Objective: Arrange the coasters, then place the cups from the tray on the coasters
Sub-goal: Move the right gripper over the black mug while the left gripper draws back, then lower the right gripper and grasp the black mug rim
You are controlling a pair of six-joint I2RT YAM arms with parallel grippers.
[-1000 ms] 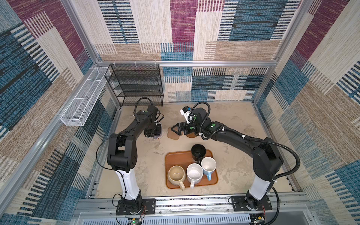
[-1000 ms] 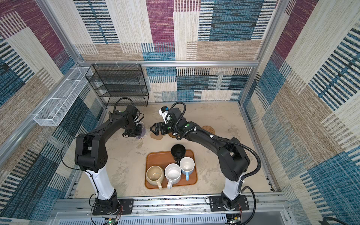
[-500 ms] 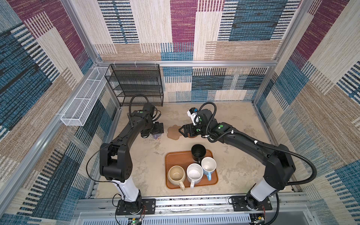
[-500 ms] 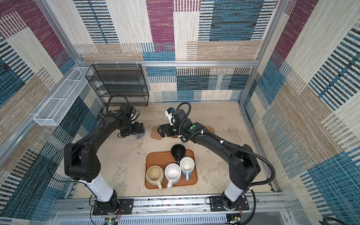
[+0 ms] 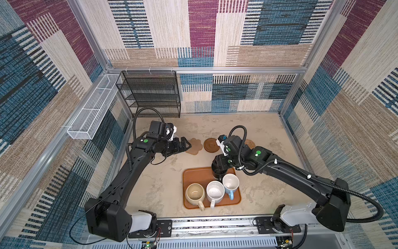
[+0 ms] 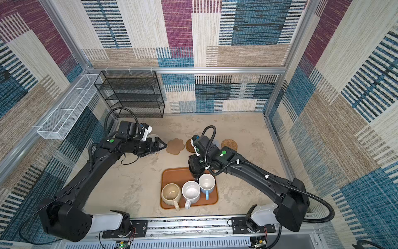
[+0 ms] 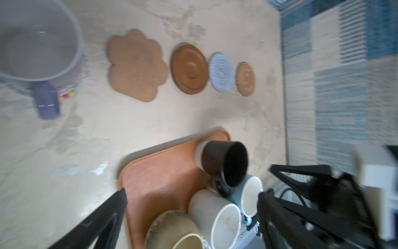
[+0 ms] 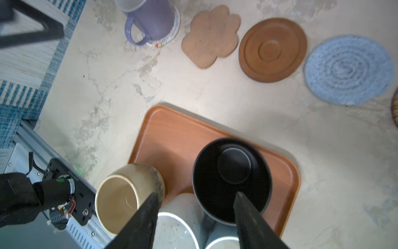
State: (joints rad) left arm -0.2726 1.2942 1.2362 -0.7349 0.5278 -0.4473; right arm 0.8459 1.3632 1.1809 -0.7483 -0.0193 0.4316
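Note:
The lavender cup (image 8: 148, 19) stands on the pale grey coaster (image 8: 172, 32). Beside it lie the cork flower coaster (image 5: 195, 146), brown disc (image 5: 212, 145), light blue coaster (image 8: 349, 70) and rattan coaster (image 6: 229, 144). My left gripper (image 5: 189, 144) hovers open above the lavender cup, holding nothing. The tray (image 5: 193, 174) carries the black cup (image 8: 232, 179), beige cup (image 5: 195, 193), white speckled cup (image 5: 215, 191) and light blue cup (image 5: 230, 183). My right gripper (image 8: 197, 195) is above the black cup, jaws still apart.
A black wire rack (image 5: 150, 94) stands at the back left. A white wire basket (image 5: 90, 116) hangs on the left wall. The arms' mounting rail (image 5: 215, 224) runs along the front edge, just in front of the tray.
My left gripper opened, let go of the lavender cup and shifted right. My right gripper swung from the coasters down to the black cup, its jaws narrowing.

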